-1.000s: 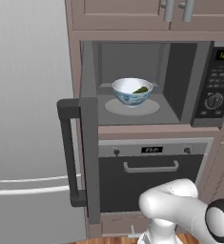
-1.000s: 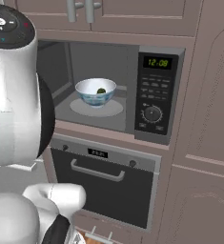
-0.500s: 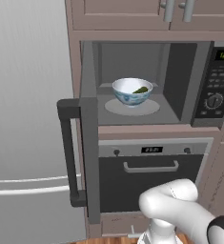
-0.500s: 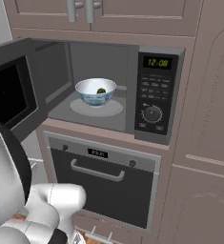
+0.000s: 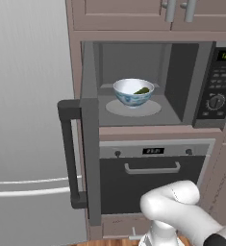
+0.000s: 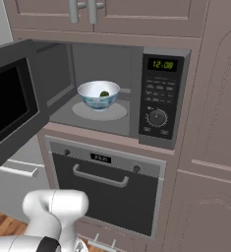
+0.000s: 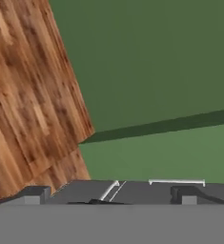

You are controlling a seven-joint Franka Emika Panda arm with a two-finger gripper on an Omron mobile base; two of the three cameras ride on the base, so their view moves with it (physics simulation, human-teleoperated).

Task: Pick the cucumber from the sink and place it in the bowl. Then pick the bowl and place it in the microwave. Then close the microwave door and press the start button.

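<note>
**Bowl is in, door and start button to go**

And here we are with the loading done: the bowl sits on the round turntable inside the microwave, and you can see the cucumber tucked in it, a dark green sliver against the white. From the right base view it is the same story, bowl centred on the plate, cucumber lying inside.

What is left? The microwave door hangs wide open, swung out to the left with its long dark handle facing the fridge. It needs pushing shut, and then the start button on the control panel wants a press.

The tool is low and pointed away from the work, looking at wooden floor and a green backdrop. Its two finger tips stand far apart, fully spread, with nothing between them. By my reckoning, two of the four steps are done, and the arm has a way to travel before it reaches that door.
</note>
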